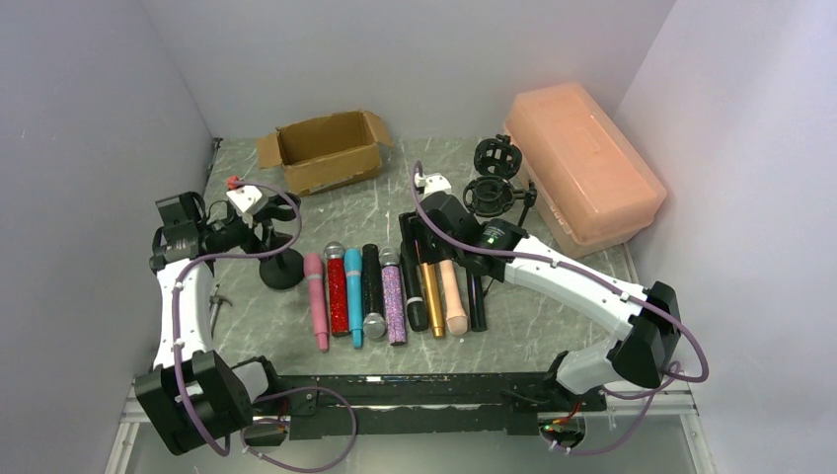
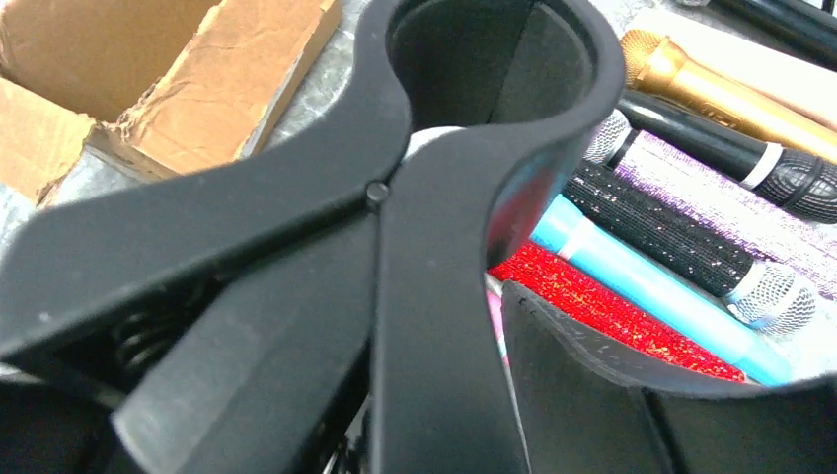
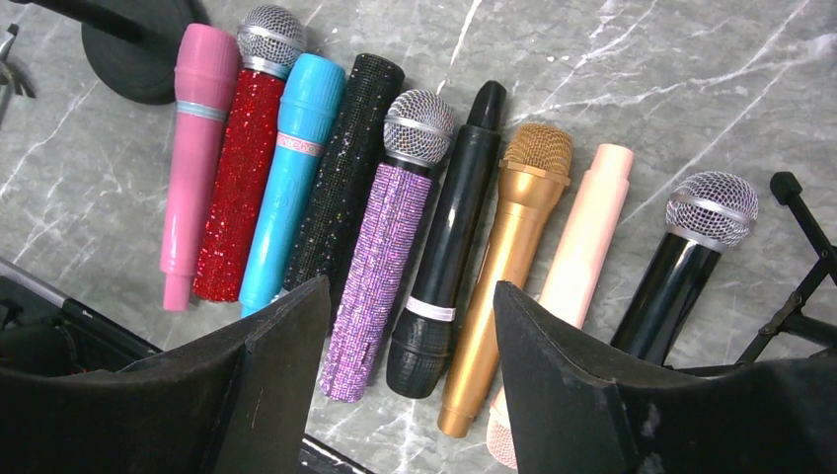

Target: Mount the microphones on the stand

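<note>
Right wrist view: right jaws stand partway open, empty, above the microphones (image 3: 380,257) lying mid-frame on the surface (image 3: 642,59). Left jaws crowd a black clip (image 2: 434,247); whether they grip it, I cannot tell.

Left arm (image 1: 183,311) and right arm (image 1: 582,281) share white link shells, black joint housings and purple cables (image 1: 694,351), and the right gripper (image 3: 410,296) has 2 black wedge fingers (image 3: 266,385).

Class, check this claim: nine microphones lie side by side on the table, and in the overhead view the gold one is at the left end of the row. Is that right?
Not quite. The pink microphone is at the left end; the gold microphone lies seventh from the left. The top external view shows it. The rest stands: nine lie side by side on the table.
</note>
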`<control>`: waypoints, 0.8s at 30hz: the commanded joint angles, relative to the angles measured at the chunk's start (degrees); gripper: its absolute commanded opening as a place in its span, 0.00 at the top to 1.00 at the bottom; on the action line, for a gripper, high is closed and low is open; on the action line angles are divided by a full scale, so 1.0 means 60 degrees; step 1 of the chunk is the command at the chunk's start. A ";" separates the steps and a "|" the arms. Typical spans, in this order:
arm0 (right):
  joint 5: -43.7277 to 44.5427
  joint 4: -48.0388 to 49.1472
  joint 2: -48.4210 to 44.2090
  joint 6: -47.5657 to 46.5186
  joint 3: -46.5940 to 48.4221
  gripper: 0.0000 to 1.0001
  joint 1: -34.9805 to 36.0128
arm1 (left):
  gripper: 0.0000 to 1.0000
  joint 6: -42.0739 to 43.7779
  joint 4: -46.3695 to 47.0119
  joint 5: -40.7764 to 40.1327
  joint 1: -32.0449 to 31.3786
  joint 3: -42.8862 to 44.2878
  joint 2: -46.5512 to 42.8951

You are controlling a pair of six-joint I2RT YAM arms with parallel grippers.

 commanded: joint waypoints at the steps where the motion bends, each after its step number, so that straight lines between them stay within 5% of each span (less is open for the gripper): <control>1: 0.0271 0.0115 -0.0108 0.0201 -0.0104 0.36 0.0009 | 0.14 0.0052 -0.0180 0.0439 -0.0032 0.0308 -0.0235; 3: 0.0246 0.0136 -0.0064 0.0206 -0.0096 0.36 0.0009 | 0.01 -0.0171 0.0128 0.0217 -0.0016 0.0253 -0.0375; 15: 0.0309 -0.0275 0.0519 0.0314 0.0320 0.36 -0.0019 | 0.00 -0.1279 0.1212 -0.1189 0.0401 0.0832 -0.0456; 24: 0.0227 -0.0417 0.0910 0.0270 0.0730 0.32 -0.0064 | 0.01 -0.1533 0.0020 0.0289 0.1104 0.1922 -0.0301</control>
